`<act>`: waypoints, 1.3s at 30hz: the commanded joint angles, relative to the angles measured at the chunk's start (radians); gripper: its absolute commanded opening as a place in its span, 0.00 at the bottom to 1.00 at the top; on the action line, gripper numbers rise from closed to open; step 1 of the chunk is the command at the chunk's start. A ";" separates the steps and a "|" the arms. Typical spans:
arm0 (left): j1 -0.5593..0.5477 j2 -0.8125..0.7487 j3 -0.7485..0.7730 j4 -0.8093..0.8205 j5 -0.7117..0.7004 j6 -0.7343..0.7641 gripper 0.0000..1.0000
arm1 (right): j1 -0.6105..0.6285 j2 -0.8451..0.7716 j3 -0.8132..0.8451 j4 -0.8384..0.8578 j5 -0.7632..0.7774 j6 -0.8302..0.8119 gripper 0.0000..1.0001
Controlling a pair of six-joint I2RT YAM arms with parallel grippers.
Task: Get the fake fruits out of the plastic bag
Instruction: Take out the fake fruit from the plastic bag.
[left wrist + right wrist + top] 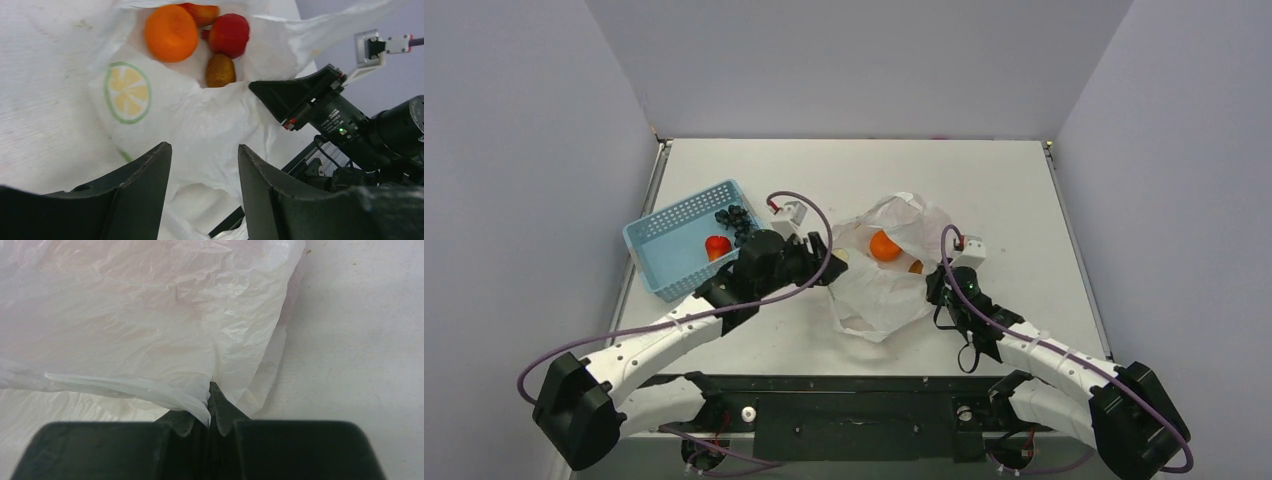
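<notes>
R gripper [210, 407] is clenched tight on a fold of the plastic bag [879, 300] at its right edge, w/ the thin film pinched btw the two fingertips. L gripper [204, 150] hangs w/ fingers spread and nothing btw them, over the bag's left side near the opening. The bag lies crumpled mid-table [994, 190]. Fruits show at its far end: a round orange [171, 32], a red piece [229, 35] just beside a small yellowish-brown piece [220, 70], and a reddish-orange bit [202, 12]. That last one is poss. another strawberry, but it's cut off at the frame edge. A lemon-slice print [127, 92] sits on the bag below the orange. Left of the bag is the blue basket [674, 255], w/ the grape bunch [736, 222] and a red fruit [717, 247] at its right end.
</notes>
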 commanded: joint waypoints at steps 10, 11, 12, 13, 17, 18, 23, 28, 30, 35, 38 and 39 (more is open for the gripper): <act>-0.388 0.392 0.173 0.459 -0.428 0.229 0.56 | 0.002 -0.078 -0.017 0.091 -0.003 -0.020 0.00; -0.390 0.408 0.172 0.473 -0.435 0.238 0.57 | 0.002 -0.072 -0.011 0.087 -0.007 -0.021 0.00; -0.390 0.414 0.174 0.489 -0.445 0.244 0.59 | 0.001 -0.062 -0.008 0.083 -0.007 -0.022 0.00; -0.390 0.426 0.176 0.492 -0.457 0.262 0.60 | 0.001 -0.060 -0.006 0.078 -0.006 -0.022 0.00; -0.385 0.467 0.194 0.491 -0.512 0.317 0.66 | 0.000 -0.075 -0.017 0.079 -0.004 -0.017 0.00; -0.382 0.475 0.205 0.492 -0.521 0.324 0.66 | 0.000 -0.078 -0.021 0.083 -0.002 -0.016 0.00; -0.352 0.545 0.253 0.492 -0.516 0.356 0.60 | 0.000 -0.069 -0.015 0.082 -0.004 -0.016 0.00; -0.282 0.628 0.327 0.474 -0.437 0.374 0.70 | -0.001 -0.071 -0.016 0.079 0.002 -0.018 0.00; -0.263 0.664 0.333 0.501 -0.415 0.377 0.77 | -0.001 -0.075 -0.017 0.078 0.006 -0.019 0.00; -0.260 0.728 0.340 0.566 -0.429 0.404 0.87 | -0.001 -0.078 -0.023 0.083 0.005 -0.019 0.00; -0.260 0.760 0.342 0.593 -0.431 0.400 0.89 | -0.003 -0.059 -0.020 0.089 -0.001 -0.018 0.00; -0.261 0.766 0.345 0.605 -0.436 0.394 0.89 | -0.002 -0.053 -0.015 0.085 -0.007 -0.019 0.00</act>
